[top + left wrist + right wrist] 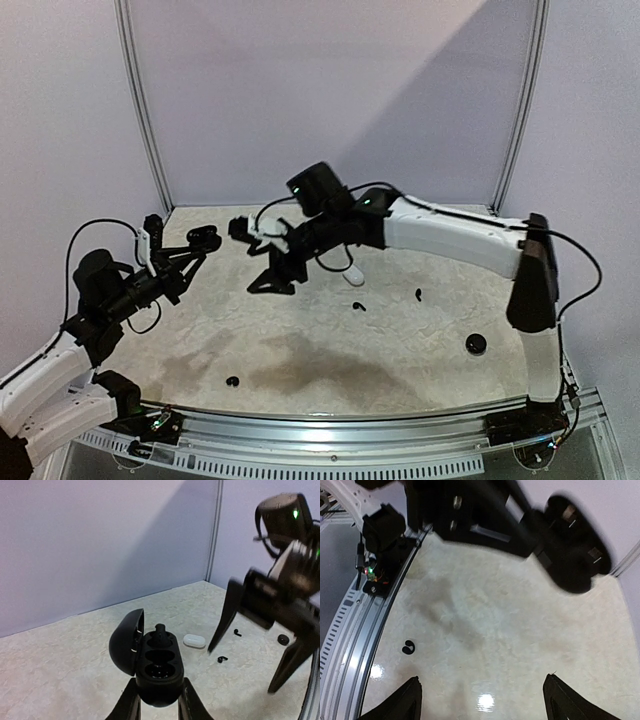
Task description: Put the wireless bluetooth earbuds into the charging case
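One bud (160, 631) sits in open black case (157, 682) pinched by L fingers (126, 706); R fingers (408, 700) spread wide.

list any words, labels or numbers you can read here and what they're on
None: no readable text in any view.
The black case and the white case show no lettering.
The green light on the right arm is only a glow, not a sign.
The right wrist view is too blurred for fine print.
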Controlling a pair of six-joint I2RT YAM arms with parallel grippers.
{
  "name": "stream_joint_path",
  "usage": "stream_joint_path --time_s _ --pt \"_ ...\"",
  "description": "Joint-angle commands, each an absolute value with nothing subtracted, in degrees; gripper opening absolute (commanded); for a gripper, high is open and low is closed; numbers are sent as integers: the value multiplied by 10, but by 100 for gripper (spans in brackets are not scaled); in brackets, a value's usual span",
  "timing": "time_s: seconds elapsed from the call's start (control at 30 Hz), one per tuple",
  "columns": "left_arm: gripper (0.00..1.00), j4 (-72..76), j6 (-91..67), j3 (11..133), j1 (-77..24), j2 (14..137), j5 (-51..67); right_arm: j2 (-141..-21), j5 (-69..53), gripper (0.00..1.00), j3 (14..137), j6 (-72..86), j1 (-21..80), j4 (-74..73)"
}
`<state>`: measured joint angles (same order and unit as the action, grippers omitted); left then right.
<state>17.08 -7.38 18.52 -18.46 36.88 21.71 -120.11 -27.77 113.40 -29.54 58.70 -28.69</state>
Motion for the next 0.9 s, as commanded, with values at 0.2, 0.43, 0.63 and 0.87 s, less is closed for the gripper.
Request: stream_joint_path --time_s 0.2,0.43,0.63,0.87 --pt "0 134 -53 151 -113 276 225 -1381 -312 68 1213 -163 668 -279" --pt "0 141 -30 136 -103 252 249 -1461 -286 77 1247 -227 720 -344" --pt "0 141 -25 134 -102 236 263 -1490 -256 76 1253 -236 733 -336" --pt "0 142 -23 134 -96 225 270 -1503 -221 63 1250 -225 733 -348"
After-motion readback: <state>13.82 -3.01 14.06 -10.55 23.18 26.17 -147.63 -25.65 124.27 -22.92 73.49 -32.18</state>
